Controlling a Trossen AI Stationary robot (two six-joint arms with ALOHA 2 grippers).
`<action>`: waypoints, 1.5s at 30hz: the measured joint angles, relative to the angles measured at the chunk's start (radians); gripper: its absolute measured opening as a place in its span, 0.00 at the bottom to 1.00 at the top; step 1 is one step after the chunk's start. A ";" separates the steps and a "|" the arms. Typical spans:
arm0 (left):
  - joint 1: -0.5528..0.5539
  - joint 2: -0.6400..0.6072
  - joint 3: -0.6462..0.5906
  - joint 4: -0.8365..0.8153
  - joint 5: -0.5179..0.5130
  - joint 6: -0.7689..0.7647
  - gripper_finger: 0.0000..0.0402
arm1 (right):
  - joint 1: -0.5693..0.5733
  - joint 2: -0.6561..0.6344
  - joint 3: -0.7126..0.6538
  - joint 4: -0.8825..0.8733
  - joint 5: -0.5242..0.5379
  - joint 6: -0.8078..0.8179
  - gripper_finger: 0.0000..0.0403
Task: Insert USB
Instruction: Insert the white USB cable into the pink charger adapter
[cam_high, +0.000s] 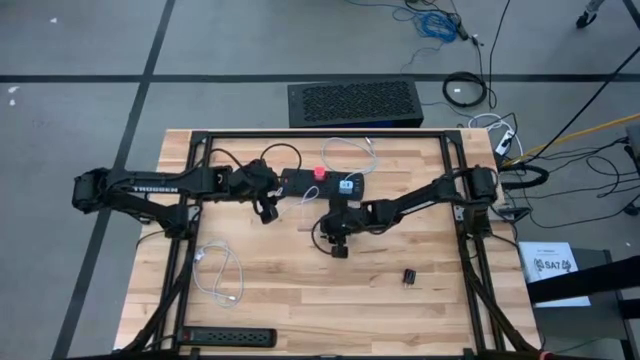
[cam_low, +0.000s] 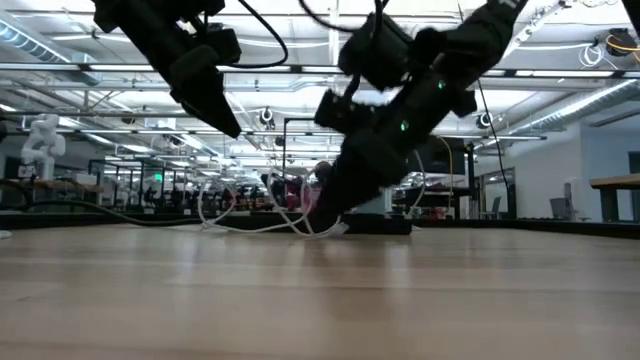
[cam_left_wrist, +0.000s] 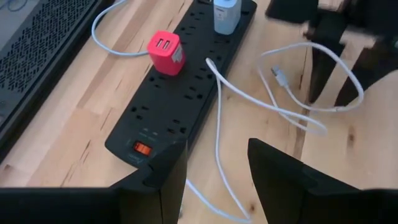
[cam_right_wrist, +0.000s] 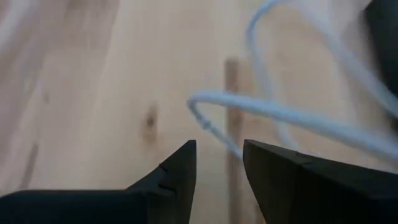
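Note:
A black power strip (cam_left_wrist: 186, 87) lies flat on the table, also seen in the high view (cam_high: 322, 182). A red charger (cam_left_wrist: 165, 51) with two USB ports and a white-blue charger (cam_left_wrist: 225, 15) are plugged into it. A white cable (cam_left_wrist: 219, 118) lies across the strip, and its USB plug (cam_left_wrist: 280, 76) rests on the wood. My left gripper (cam_left_wrist: 217, 168) hovers open above the strip's switch end (cam_high: 266, 210). My right gripper (cam_right_wrist: 219, 158) is open, low over the table (cam_high: 335, 243), with a loop of the white cable (cam_right_wrist: 261, 112) running toward the gap between its fingers. My right gripper points down at the table over a stretch of the white cable's loop (cam_right_wrist: 214, 132), which lies slack on the wood. Whether the fingers touch it, I cannot tell.
A black mesh-topped box (cam_high: 352, 102) stands beyond the table's far edge. A second white cable (cam_high: 220, 270) lies near the left, a small black part (cam_high: 410, 276) on the right, and another power strip (cam_high: 230, 337) along the near edge. A black frame (cam_high: 455, 150) borders the table.

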 joint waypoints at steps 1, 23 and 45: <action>0.000 0.000 0.000 0.000 0.000 0.000 0.44 | 0.001 0.017 0.000 0.002 -0.001 0.001 0.31; 0.000 0.000 0.000 0.032 0.000 0.018 0.44 | 0.006 0.090 0.048 0.147 -0.001 -0.063 0.34; -0.013 -0.015 -0.016 0.426 0.258 0.190 0.44 | -0.022 -0.221 0.078 -0.083 -0.081 -0.077 0.00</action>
